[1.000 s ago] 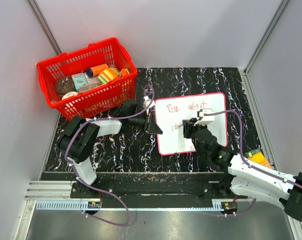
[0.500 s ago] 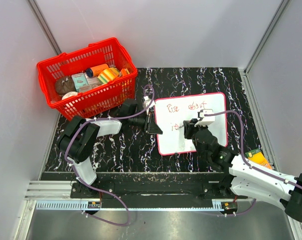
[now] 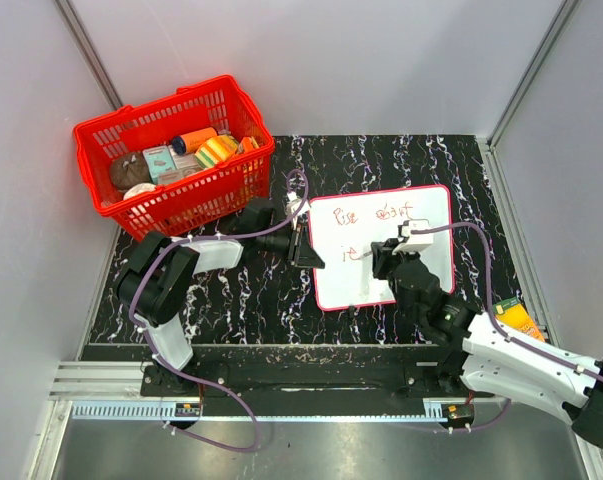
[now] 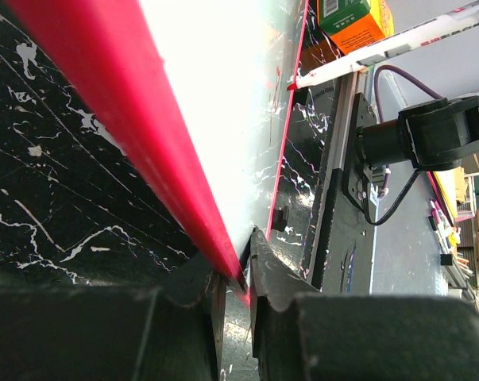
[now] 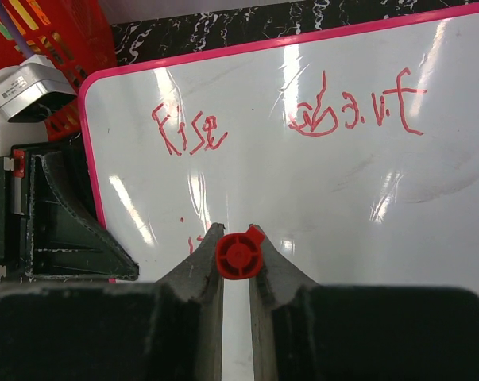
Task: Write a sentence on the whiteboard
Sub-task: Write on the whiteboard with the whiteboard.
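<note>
The whiteboard stands tilted on the black marbled table, white with a pink-red rim. It fills the right wrist view and shows edge-on in the left wrist view. Red handwritten words of the sentence sit in a top line, and a short second line begins lower left. My left gripper is shut on the board's left edge. My right gripper is shut on a red marker, seen end-on, tip just off the board beside the second line.
A red basket with several items stands at the back left. An orange and green box lies at the table's right edge, also in the left wrist view. Grey walls enclose the table.
My right gripper has shifted slightly right along the second line with the marker. The left gripper and the board have not moved.
</note>
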Robot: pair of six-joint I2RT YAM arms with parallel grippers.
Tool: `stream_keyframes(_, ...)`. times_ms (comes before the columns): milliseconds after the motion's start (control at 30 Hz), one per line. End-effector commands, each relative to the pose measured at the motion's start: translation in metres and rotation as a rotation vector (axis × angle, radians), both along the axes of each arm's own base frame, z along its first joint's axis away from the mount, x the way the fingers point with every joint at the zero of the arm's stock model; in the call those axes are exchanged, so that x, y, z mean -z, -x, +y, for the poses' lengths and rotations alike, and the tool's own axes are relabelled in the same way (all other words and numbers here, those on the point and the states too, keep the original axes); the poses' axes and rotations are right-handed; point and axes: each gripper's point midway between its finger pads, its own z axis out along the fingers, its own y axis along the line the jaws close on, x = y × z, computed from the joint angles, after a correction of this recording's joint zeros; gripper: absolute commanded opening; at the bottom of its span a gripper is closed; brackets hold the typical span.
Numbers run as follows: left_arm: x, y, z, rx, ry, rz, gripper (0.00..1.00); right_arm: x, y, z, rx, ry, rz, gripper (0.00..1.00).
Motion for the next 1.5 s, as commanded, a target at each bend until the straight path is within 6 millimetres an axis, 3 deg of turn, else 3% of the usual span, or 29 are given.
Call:
stream_keyframes(0, 0.018, 0.005, -0.003, 0.017, -0.07, -0.061, 0.0, -0.035, -0.001, -0.002, 0.013, -0.052, -0.061, 0.0)
stream_keyframes(367, 0.017, 0.004, -0.003, 0.016, -0.071, -0.068, 0.0, -0.065, -0.014, 0.005, -0.023, -0.041, -0.108, 0.0)
stream_keyframes(500, 0.017, 0.004, -0.003, 0.015, -0.071, -0.066, 0.0, -0.078, -0.021, -0.002, -0.06, -0.08, -0.122, 0.0)
stream_keyframes(533, 0.018, 0.005, -0.003, 0.017, -0.073, -0.062, 0.0, -0.08, -0.026, -0.012, -0.043, -0.087, -0.124, 0.0)
stream_keyframes(667, 0.018, 0.005, -0.003, 0.016, -0.073, -0.065, 0.0, -0.084, -0.023, -0.012, -0.102, -0.104, -0.117, 0.0)
stream_keyframes(767, 0.018, 0.005, -0.003, 0.017, -0.074, -0.065, 0.0, -0.079, -0.018, -0.015, -0.107, -0.095, -0.111, 0.0)
stream_keyframes(933, 0.018, 0.005, -0.003, 0.017, -0.074, -0.062, 0.0, -0.051, -0.01, -0.027, -0.088, -0.034, -0.051, 0.0)
stream_keyframes(1133, 0.019, 0.005, -0.003, 0.018, -0.074, -0.059, 0.0, -0.033, -0.007, -0.044, -0.004, -0.025, 0.0, 0.0)
stream_keyframes(1467, 0.019, 0.005, -0.003, 0.019, -0.073, -0.058, 0.0, -0.027, -0.012, -0.055, 0.085, -0.068, -0.005, 0.0)
